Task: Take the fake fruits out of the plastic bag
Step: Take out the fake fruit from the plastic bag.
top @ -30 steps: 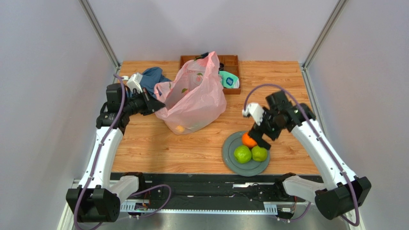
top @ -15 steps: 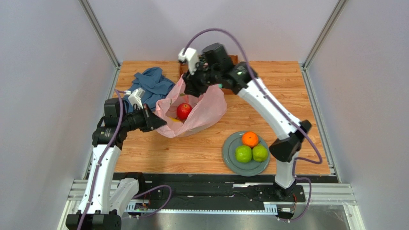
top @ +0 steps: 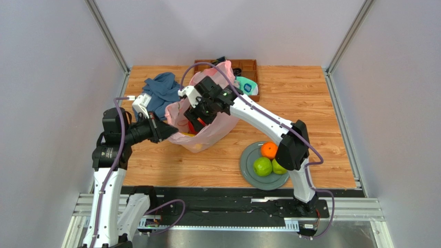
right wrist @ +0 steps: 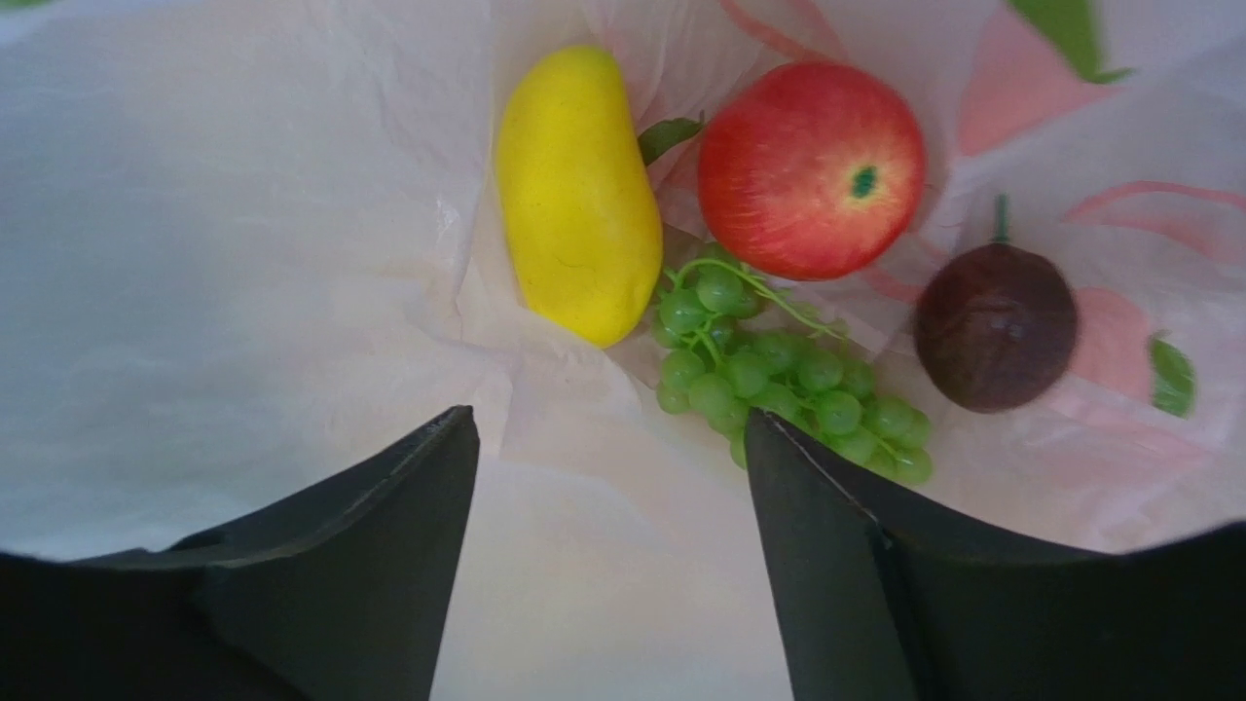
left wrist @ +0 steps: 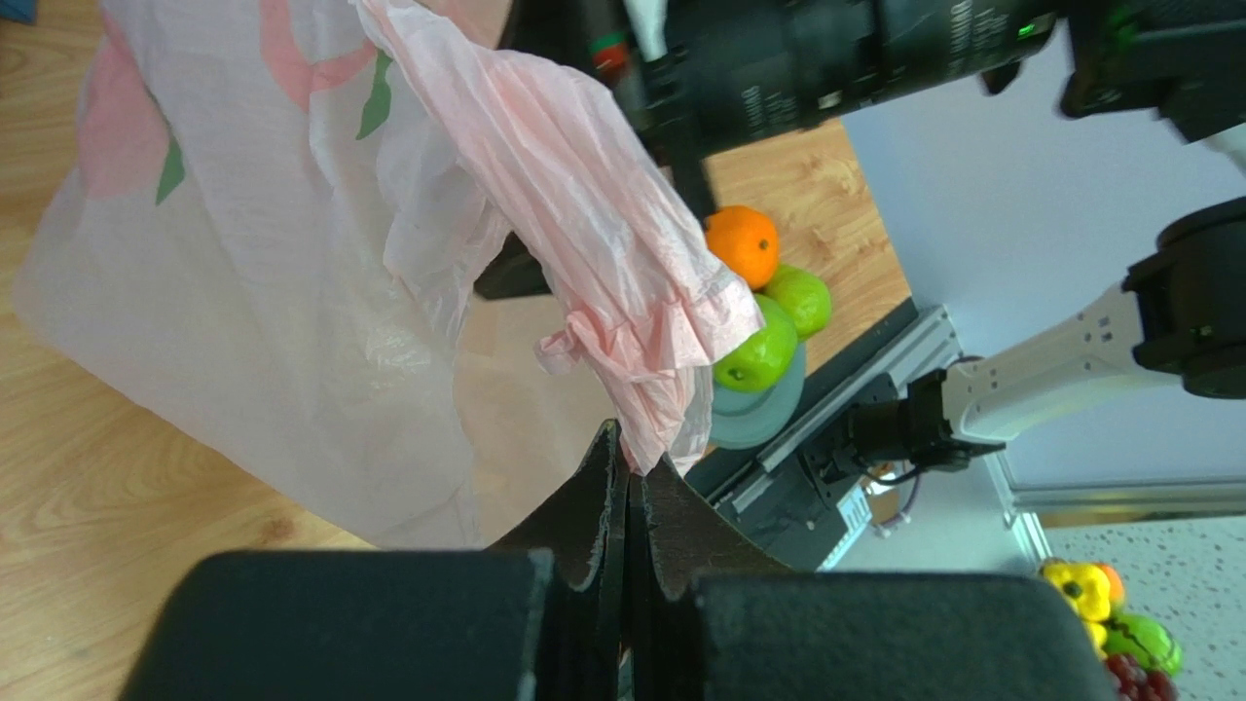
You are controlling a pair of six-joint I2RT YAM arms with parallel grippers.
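Left gripper point(left wrist: 626, 468) pinches the plastic bag point(left wrist: 263, 263) rim; right gripper point(right wrist: 607, 438), jaws spread, hangs inside it above mango point(right wrist: 575, 190), red apple point(right wrist: 809, 168), grapes point(right wrist: 775, 380) and plum point(right wrist: 995, 324). Centre over one fruit; avoid snagging the bag.

Pink bag point(top: 205, 138) holds mango point(right wrist: 575, 190), apple point(right wrist: 809, 168), grapes point(right wrist: 775, 373), plum point(right wrist: 996, 324).

Nothing here can actually be read. The teal packet point(top: 248, 87), at two o'clock from the pink bag point(top: 205, 137), bears a white patch, and the black arm casing point(left wrist: 819, 66) shows faint pale marks — both too small to read.
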